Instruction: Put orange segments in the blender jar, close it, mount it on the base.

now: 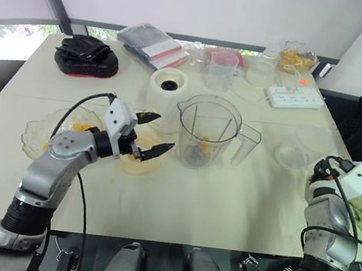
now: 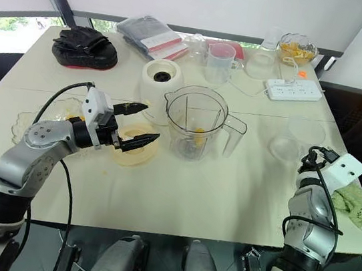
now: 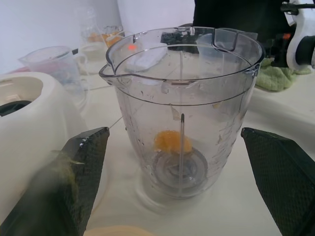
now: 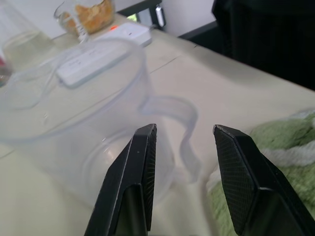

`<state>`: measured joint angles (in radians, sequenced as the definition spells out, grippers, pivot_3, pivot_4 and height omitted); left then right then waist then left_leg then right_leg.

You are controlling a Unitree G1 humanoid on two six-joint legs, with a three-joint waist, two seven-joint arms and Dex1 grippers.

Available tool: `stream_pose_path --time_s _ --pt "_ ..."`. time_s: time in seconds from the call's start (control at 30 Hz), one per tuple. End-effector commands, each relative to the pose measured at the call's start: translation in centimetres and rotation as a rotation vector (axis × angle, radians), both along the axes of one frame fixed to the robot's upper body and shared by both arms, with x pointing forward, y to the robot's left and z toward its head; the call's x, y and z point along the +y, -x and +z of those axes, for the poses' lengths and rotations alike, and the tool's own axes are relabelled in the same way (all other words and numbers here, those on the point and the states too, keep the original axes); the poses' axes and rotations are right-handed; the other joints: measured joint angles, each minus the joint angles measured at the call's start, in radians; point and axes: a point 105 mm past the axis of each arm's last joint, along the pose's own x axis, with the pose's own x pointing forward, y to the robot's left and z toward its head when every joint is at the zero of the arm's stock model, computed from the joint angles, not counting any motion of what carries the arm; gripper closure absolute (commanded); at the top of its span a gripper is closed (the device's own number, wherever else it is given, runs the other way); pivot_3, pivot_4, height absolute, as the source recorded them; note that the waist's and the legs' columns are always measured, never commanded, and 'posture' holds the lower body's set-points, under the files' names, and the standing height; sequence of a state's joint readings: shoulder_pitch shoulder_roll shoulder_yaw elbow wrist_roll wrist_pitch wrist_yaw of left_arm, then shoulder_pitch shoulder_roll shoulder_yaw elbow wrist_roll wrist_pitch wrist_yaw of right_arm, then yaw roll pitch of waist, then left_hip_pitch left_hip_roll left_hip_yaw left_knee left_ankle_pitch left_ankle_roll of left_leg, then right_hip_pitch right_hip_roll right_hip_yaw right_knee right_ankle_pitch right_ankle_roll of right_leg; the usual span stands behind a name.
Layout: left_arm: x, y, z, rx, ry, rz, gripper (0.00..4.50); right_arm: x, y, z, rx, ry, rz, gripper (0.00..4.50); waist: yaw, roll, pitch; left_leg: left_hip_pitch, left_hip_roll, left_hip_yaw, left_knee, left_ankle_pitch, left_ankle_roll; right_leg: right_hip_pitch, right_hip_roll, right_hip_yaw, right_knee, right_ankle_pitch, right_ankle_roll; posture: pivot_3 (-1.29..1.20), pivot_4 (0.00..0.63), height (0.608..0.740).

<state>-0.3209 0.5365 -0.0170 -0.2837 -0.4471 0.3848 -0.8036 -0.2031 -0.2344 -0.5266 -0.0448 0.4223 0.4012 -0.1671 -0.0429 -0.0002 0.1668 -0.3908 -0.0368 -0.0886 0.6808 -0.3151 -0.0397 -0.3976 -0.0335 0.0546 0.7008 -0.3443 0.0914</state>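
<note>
The left gripper [image 1: 163, 132] is spread wide and empty, hovering over a small yellow dish [image 1: 138, 162] and aimed at the blender jar [image 1: 207, 129]. The jar stands upright, lid off, just beside the white base [image 1: 167, 90] (one orange segment [image 3: 170, 141] lies at its bottom). The right gripper [image 4: 184, 129], also parted and empty, faces a clear handled container [image 4: 74, 132] beside a green cloth [image 4: 280, 137].

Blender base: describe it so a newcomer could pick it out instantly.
Start at the cream table and find the clear blender jar near its middle. Just behind it, toward the robot's left, stands the blender base: the only opaque white cylinder, with a dark round socket on top.
</note>
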Motion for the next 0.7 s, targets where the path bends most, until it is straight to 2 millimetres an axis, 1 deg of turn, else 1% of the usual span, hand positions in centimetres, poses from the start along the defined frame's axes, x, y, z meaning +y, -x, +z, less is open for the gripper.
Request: stream_pose_path --time_s 0.03,0.2,0.27,0.33,0.37,0.47,0.53,0.57,0.63,0.7 --pt "-0.2 0.0 1.0 -0.045 0.008 -0.015 0.00 0.7 0.4 0.7 -0.023 -0.001 0.016 2.63 0.000 0.000 0.000 0.000 0.000 0.000 0.000 0.000 0.000 0.000 0.000 0.000 0.000 0.000 0.000 0.00 0.150 0.740" --pt "-0.3 -0.2 1.0 -0.041 0.006 -0.024 0.00 1.7 1.2 0.5 -0.005 -0.013 0.033 2.63 0.001 0.000 0.000 0.000 0.000 0.000 0.000 0.000 0.000 0.000 0.000 0.000 0.000 0.000 0.000 0.00 0.150 0.740" --pt "-0.2 -0.4 0.9 -0.039 -0.005 -0.033 0.00 2.3 2.1 0.3 0.051 0.033 0.068 2.63 0.004 0.000 0.000 0.000 0.000 0.000 0.000 0.000 0.000 0.000 0.000 0.000 0.000 0.000 0.000 0.00 0.150 0.740" --pt "-0.1 -0.6 0.9 -0.036 -0.025 -0.049 0.00 2.7 3.2 0.8 0.078 0.129 0.114 2.63 0.006 0.000 0.000 0.000 0.000 -0.001 0.000 0.000 0.000 0.000 0.000 0.000 0.000 0.000 0.000 0.00 0.150 0.740" --pt "0.0 -0.8 1.0 -0.033 -0.037 -0.056 0.00 3.1 3.8 1.3 0.080 0.149 0.152 2.63 0.005 0.000 0.000 0.000 0.000 -0.001 0.000 0.000 0.000 0.000 0.000 0.000 0.000 0.000 0.000 0.00 0.150 0.740" --pt "0.6 -1.3 1.2 -0.029 -0.077 -0.074 0.00 4.8 5.1 2.8 0.078 0.188 0.276 2.63 0.007 0.000 0.000 0.000 0.000 -0.001 0.000 0.000 0.000 0.000 0.000 0.000 0.000 0.000 0.000 0.00 0.150 0.740" --pt "1.2 -1.9 1.2 -0.024 -0.124 -0.088 0.00 7.3 6.0 4.2 0.052 0.232 0.469 2.63 0.003 0.000 0.000 0.001 0.000 -0.001 0.000 0.000 0.000 0.001 0.000 0.000 -0.001 0.000 0.000 0.00 0.150 0.740" --pt "1.5 -2.1 1.2 -0.023 -0.141 -0.095 0.00 8.2 6.4 4.6 0.046 0.245 0.538 2.63 0.003 0.000 0.000 0.001 0.000 -0.001 0.000 0.000 0.000 0.001 0.000 0.000 -0.001 0.000 0.000 0.00 0.150 0.740" --pt "2.0 -2.6 1.3 -0.017 -0.177 -0.106 0.00 9.6 7.3 5.3 0.035 0.241 0.661 2.63 0.001 0.000 0.000 0.001 0.001 -0.002 0.000 0.000 0.000 0.003 0.002 -0.001 -0.001 0.000 0.000 0.00 0.150 0.740" --pt "2.8 -3.2 1.6 -0.014 -0.229 -0.121 0.00 11.1 8.6 6.0 0.028 0.238 0.821 2.63 0.002 0.000 0.000 0.002 0.001 -0.002 0.000 0.000 0.000 0.003 0.002 -0.001 -0.001 0.000 0.000 0.00 0.150 0.740"
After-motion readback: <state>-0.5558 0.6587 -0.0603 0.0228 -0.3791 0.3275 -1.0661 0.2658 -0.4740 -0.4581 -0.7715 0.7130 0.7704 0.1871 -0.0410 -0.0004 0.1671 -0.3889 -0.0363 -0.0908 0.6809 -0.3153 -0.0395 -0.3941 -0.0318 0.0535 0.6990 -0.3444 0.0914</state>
